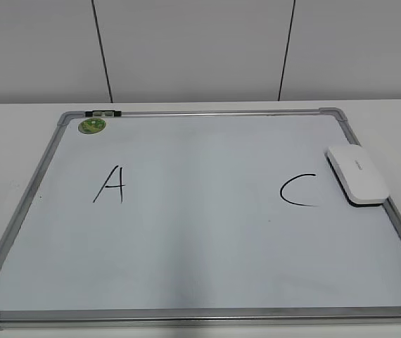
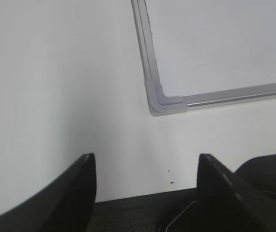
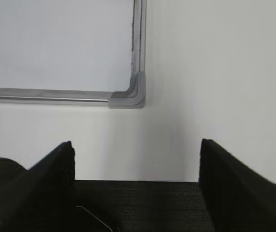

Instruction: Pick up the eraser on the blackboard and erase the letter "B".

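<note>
Exterior view: eraser (image 1: 357, 174) beside "C" (image 1: 298, 190), green magnet (image 1: 92, 126) top-left; both jaws spread.

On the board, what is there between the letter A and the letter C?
Nothing. In the exterior view the stretch of board between the A and the C is bare white; no B shows there. The eraser lies right of the C.

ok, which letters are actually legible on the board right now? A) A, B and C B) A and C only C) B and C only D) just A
B: the board shows a black A on the left and a C on the right, bare white between them; the eraser lies at the right edge beside the C.
</note>
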You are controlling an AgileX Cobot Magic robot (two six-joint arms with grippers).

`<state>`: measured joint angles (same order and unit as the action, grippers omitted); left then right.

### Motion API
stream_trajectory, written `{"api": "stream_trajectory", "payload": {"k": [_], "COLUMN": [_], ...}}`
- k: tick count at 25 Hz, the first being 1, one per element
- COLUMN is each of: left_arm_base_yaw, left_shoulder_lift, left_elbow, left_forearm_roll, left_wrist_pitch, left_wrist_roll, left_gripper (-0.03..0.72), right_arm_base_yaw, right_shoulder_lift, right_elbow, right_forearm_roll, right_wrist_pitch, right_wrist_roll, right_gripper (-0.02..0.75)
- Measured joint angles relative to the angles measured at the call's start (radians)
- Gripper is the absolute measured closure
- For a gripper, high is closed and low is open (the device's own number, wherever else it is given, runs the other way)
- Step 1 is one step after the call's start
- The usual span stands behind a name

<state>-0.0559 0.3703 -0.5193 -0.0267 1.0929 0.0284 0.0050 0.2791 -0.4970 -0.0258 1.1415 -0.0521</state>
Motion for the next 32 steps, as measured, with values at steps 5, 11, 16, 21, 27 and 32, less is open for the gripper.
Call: {"api": "stream_trajectory", "payload": {"k": [5, 11, 16, 21, 27, 32], "left_arm_base_yaw": [0.054, 0.06, 0.06, 0.06, 0.06, 0.06], "left_shoulder_lift": [-0.131, -0.274, -0.335, -0.353, -0.353, -0.353], "left_elbow": [0.0, 0.0, 0.0, 0.0, 0.0, 0.0], "left_forearm_roll": [0.0, 0.0, 0.0, 0.0, 0.0, 0.0], "left_wrist_pitch": [0.0, 0.0, 0.004, 0.007, 0.007, 0.007], "left_wrist_roll": [0.0, 0.0, -0.001, -0.001, -0.001, -0.001], "left_gripper": [0.195, 0.195, 0.195, 0.195, 0.195, 0.195], "right_arm_base_yaw": [-0.037, -0.039, -0.039, -0.039, -0.039, -0.039], "right_shoulder_lift": [-0.091, -0.239, -0.294, -0.297, -0.297, -0.297], "right_elbow": [0.0, 0.0, 0.0, 0.0, 0.0, 0.0], "right_forearm_roll": [0.0, 0.0, 0.0, 0.0, 0.0, 0.0], "right_wrist_pitch": [0.0, 0.0, 0.002, 0.002, 0.002, 0.002], "right_wrist_roll": [0.0, 0.0, 0.0, 0.0, 0.002, 0.002], "right_gripper": [0.146, 0.146, 0.146, 0.146, 0.147, 0.146]}}
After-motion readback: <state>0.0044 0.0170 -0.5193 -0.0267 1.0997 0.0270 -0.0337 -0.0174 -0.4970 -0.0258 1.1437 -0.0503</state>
